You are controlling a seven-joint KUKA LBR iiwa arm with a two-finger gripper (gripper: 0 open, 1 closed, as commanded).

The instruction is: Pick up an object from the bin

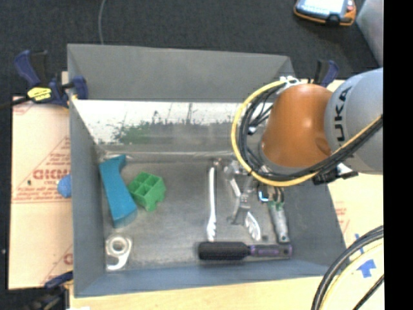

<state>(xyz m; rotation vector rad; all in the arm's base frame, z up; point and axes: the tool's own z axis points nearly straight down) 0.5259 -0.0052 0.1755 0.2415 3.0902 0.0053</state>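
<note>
Tool (242, 204) beside thin white utensil (211, 199) — long axis front-to-back.

The place looks like a robotics lab or test cell. An industrial arm (352, 118) with an orange cover (297, 128) and looped cables (241, 141) reaches into a grey metal bin (181, 53) set on pale tan cardboard. The bin holds unrelated odds: a blue plastic piece (116, 189), a green block (147, 191), a black brush (226, 251). A handheld unit with a screen (324, 5) lies beyond the bin.
</note>
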